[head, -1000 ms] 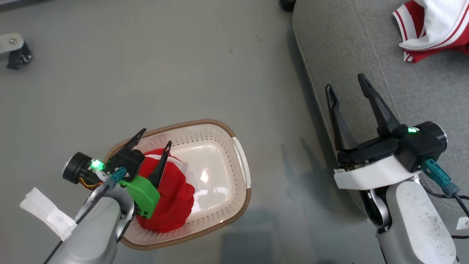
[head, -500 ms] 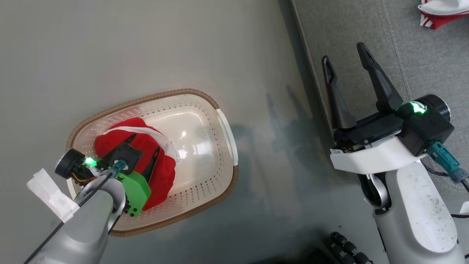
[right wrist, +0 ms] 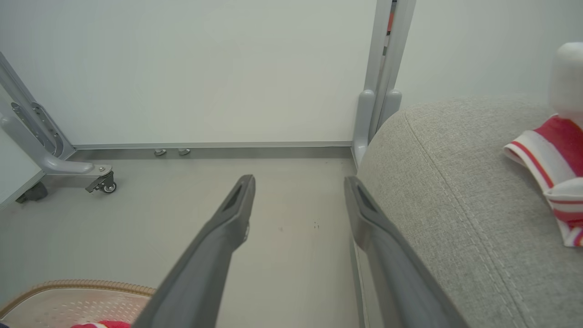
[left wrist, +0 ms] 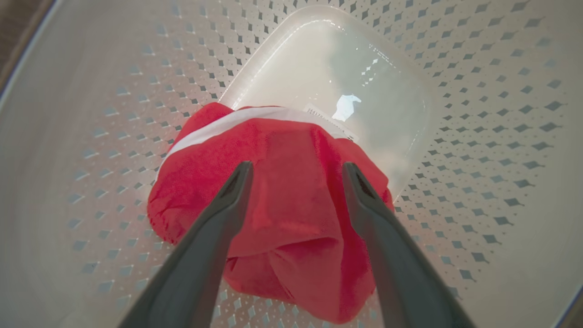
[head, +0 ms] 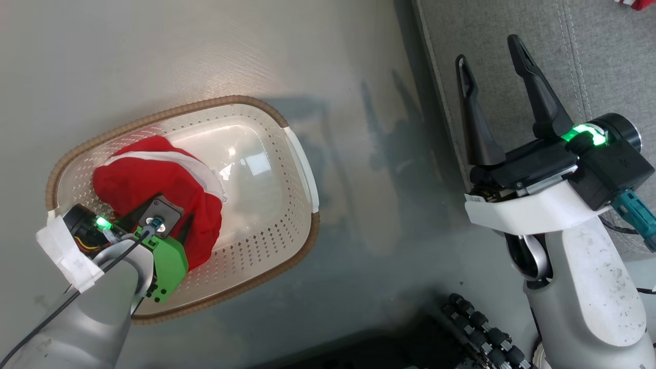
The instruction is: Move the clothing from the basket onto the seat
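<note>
Left gripper (left wrist: 297, 166) fully spread, empty, inside basket (left wrist: 114, 114). Clothing (left wrist: 296, 218), bunched red lump with no clear long axis, lay dead ahead between its fingers, not yet pinched; contact unclear. Right gripper (head: 487, 49) spread, empty, well apart at seat (head: 589, 51) edge. Left arm nearer.

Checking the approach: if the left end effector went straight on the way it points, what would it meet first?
The red clothing in the basket, just ahead of the left end effector; gap unclear.
</note>
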{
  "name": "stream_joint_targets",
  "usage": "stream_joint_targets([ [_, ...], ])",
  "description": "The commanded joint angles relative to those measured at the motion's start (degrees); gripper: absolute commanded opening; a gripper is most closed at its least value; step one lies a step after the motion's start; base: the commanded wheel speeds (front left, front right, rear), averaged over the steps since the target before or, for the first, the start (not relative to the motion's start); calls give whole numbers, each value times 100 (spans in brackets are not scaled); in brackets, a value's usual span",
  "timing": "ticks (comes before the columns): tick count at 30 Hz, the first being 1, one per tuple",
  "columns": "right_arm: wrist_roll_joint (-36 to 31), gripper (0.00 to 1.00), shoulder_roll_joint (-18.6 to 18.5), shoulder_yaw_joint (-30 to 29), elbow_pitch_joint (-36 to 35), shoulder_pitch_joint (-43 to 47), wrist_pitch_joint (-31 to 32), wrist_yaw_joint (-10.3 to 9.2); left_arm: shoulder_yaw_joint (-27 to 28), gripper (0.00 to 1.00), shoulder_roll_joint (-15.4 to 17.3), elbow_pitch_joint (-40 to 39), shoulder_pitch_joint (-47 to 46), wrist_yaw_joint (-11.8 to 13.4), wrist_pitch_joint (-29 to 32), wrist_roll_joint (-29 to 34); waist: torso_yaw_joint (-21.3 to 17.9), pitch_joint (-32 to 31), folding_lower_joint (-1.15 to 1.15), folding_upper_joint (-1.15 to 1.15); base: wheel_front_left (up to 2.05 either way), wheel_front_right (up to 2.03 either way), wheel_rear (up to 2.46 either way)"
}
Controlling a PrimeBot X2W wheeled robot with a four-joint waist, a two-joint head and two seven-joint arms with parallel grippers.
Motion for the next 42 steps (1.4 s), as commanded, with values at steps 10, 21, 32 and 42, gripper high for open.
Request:
stream_joint_targets([
  [10, 75, 100, -14, 27, -169, -107, -11, -6, -486, 100, -59, 726, -445, -13, 229, 20, -174, 423, -1, 49, 0, 0, 0],
  [21, -17, 100, -15, -15, -388, -47, -11, -6, -855, 100, -113, 910, -835, -14, 994, 3, -192, 803, -1, 49, 0, 0, 0],
  [32, -79, 100, -14, -40, -516, 9, -11, -6, -1096, 0, -288, 941, -1129, -4, 1741, -92, -146, 915, -1, 49, 0, 0, 0],
  [42, -148, 100, -16, -112, -338, 32, -11, -6, -1231, 0, -679, 943, -962, 61, 1615, -125, 28, 535, -1, 49, 0, 0, 0],
])
